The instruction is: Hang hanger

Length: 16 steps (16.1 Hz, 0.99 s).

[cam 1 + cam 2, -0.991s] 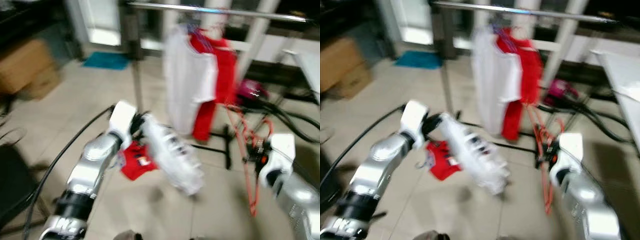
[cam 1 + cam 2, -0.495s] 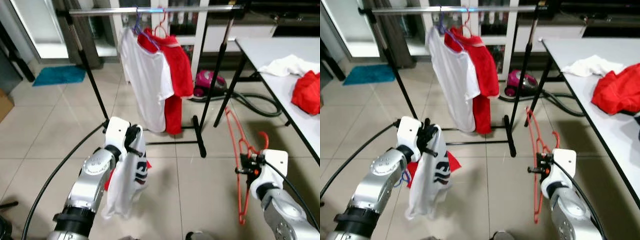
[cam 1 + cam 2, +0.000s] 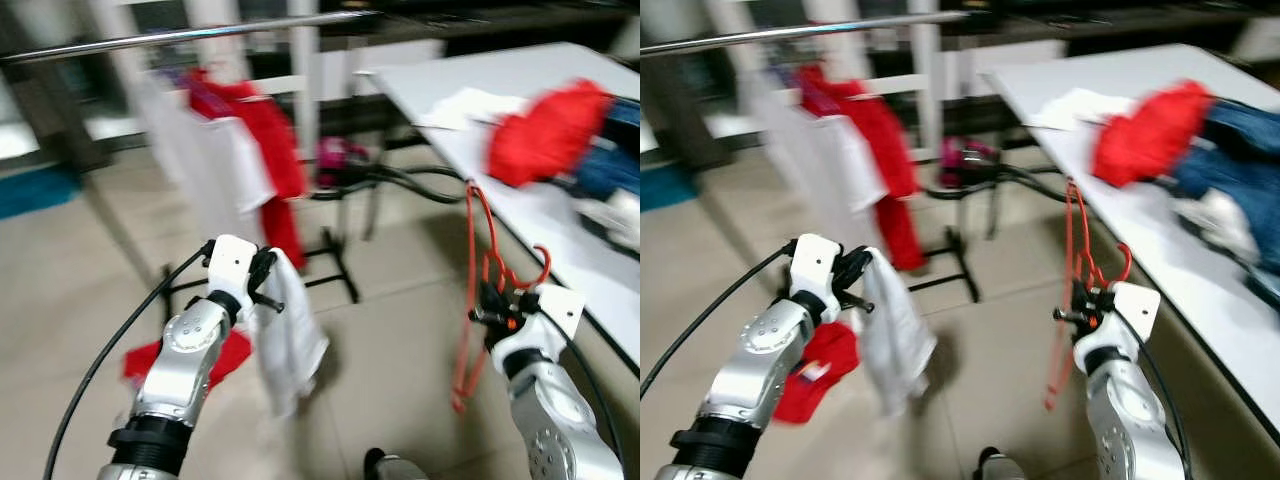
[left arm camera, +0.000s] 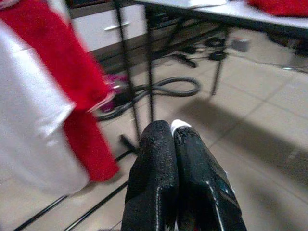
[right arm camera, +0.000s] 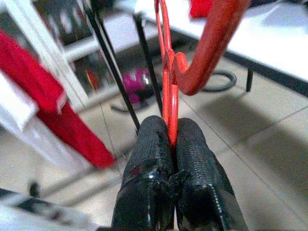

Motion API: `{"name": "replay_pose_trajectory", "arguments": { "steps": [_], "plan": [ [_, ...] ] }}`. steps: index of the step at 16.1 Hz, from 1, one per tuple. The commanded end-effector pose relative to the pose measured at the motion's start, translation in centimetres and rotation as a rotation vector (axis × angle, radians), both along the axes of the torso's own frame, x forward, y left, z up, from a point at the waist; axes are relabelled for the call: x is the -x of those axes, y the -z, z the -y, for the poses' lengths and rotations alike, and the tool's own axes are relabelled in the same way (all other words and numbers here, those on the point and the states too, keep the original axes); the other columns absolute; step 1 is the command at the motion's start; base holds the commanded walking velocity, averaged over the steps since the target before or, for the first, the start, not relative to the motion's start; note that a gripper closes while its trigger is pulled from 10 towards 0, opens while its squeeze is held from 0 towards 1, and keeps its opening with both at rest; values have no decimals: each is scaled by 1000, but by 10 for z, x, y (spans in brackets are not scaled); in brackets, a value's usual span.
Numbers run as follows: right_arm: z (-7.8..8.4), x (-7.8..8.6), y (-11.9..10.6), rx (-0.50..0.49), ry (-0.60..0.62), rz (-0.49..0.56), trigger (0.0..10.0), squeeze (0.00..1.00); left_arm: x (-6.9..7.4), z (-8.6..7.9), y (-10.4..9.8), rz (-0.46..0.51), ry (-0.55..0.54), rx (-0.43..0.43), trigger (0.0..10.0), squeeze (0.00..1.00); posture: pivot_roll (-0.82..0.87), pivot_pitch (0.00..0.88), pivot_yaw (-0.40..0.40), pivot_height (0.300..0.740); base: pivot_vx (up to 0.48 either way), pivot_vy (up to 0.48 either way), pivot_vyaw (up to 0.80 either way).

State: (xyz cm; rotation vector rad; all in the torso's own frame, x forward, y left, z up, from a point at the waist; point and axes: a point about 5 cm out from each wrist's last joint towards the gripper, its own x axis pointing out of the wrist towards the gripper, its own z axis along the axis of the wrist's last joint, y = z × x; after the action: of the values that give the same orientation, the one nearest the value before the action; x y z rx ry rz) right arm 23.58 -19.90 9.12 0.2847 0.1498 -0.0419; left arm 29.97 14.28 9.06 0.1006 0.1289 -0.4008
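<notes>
Tiled floor (image 3: 400, 360) spreads before me, with a clothes rack (image 3: 200, 35) on my left carrying a white shirt (image 3: 215, 165) and a red garment (image 3: 265, 140), and a white table (image 3: 540, 215) on my right piled with a red cloth (image 3: 545, 130) and blue fabric. A second red cloth (image 3: 185, 360) lies on the floor beneath my left arm. My left gripper (image 3: 268, 285) is pinched tight on a white garment (image 3: 290, 340) that hangs down from it; the left wrist view shows its fingers (image 4: 154, 168) pressed together with a sliver of white at the tips. My right gripper (image 3: 492, 318) is clamped on the red hanger (image 3: 480, 270), held upright beside the table edge. Its wrist view shows the hanger's wires squeezed between the fingers (image 5: 151, 154) and the curved hook (image 5: 211, 53) above them, plus a pink vacuum (image 5: 134, 79) on the floor behind.
</notes>
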Motion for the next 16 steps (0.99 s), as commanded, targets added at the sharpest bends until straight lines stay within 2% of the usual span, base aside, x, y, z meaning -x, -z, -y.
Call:
{"name": "replay_pose_trajectory", "arguments": {
  "steps": [1,2,3,4,8,9,11,12,16],
  "plan": [
    [-2,-2,-5,-50,-21,35,10000,0,-3,-3,-4,19,-9,-6,10000,0,-106,0,59,740,0,0,-800],
    [-1,-5,-3,25,-12,32,10000,0,-1,-4,-2,5,-4,-5,10000,0,-106,0,56,740,0,0,-800],
    [-3,-5,2,76,-58,23,10000,0,-1,-4,-2,2,-2,-5,10000,0,-105,0,54,740,0,0,-800],
    [-3,-5,5,95,-68,4,10000,0,0,-4,-2,2,-1,-4,10000,0,-102,0,49,740,0,0,-800],
    [-4,-3,17,115,-91,-110,10000,0,2,-9,0,-17,-22,3,10000,0,-104,6,44,740,0,0,-800],
    [-5,-2,17,96,-106,-119,10000,0,2,-10,-2,-4,-20,-4,10000,0,-105,7,47,740,0,0,-800],
    [-2,-4,14,173,-95,-104,10000,0,-1,-13,-6,38,-29,-22,10000,0,-106,14,50,740,0,0,-800],
    [-2,-4,17,127,-97,-110,10000,0,-2,-15,-6,46,-53,-21,10000,0,-106,20,51,740,0,0,-800],
    [10,-3,27,160,-42,-162,10000,0,1,-18,-5,25,-45,-39,10000,0,-101,23,48,740,0,0,-797]
  ]
}}
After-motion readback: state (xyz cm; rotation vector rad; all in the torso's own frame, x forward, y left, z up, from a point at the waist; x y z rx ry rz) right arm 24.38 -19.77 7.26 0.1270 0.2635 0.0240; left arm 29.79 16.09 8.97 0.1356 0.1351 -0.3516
